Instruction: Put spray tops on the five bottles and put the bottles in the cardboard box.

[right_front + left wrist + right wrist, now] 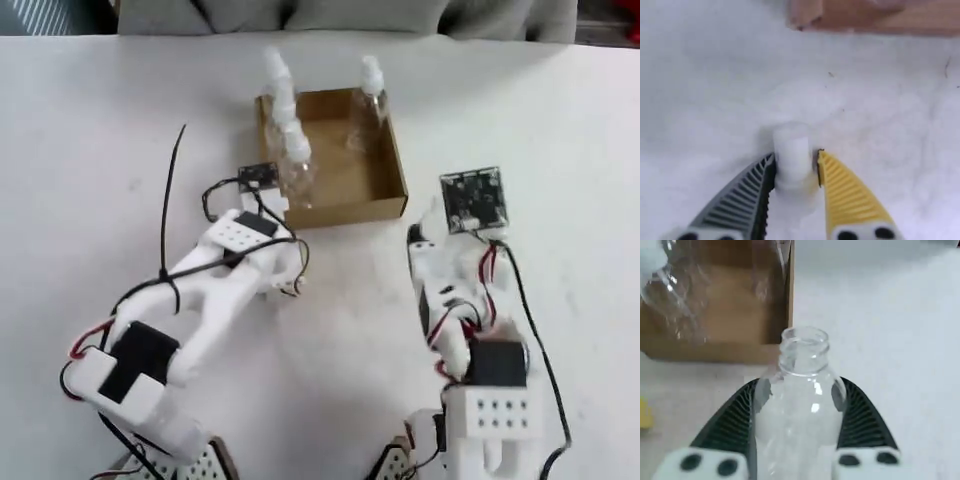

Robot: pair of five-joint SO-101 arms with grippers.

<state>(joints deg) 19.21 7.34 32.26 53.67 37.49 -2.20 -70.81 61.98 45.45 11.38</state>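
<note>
Left hand (795,158) is clenched on a white spray top (791,147). Right hand (801,385) grips an uncapped clear bottle (804,352), with the cardboard box (715,347) just ahead of it. I'd line the top up straight over that open neck before twisting. Wrist views give me both grips up close; the high view adds the capped bottles (297,160) standing in the box.

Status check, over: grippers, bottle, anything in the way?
Left gripper shut on white plastic spray top. Right gripper shut on clear plastic bottle, neck uncapped. Nothing blocking the brown cardboard box.
</note>
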